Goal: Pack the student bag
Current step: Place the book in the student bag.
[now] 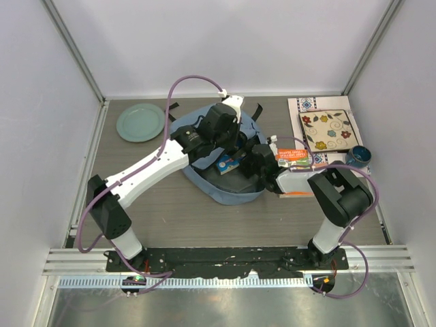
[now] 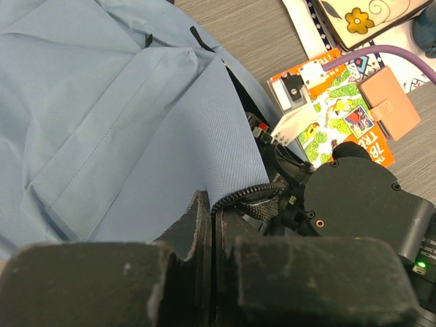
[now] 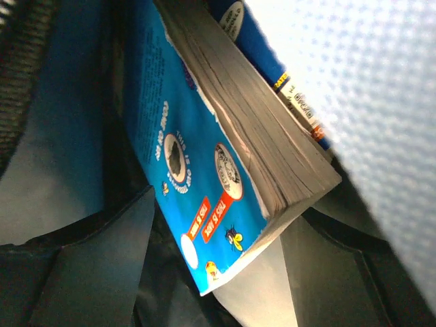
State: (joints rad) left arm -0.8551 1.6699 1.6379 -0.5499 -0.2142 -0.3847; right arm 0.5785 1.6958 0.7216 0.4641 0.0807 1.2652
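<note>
Left wrist: soft, woven student bag [image 2: 102, 122]

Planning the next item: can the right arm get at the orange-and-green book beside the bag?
Probably yes: the book lies in plain view close beside that arm, though its pincer must first come out of the student bag.

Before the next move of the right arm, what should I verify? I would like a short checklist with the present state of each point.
1. Left pincer shut on the student bag at its zipper edge: ok.
2. Bag mouth open: ok.
3. Blue book inside the bag: ok.
4. Right pincer free of the blue book: cannot tell.
5. Orange book packed: not ok, it lies on the table.
</note>
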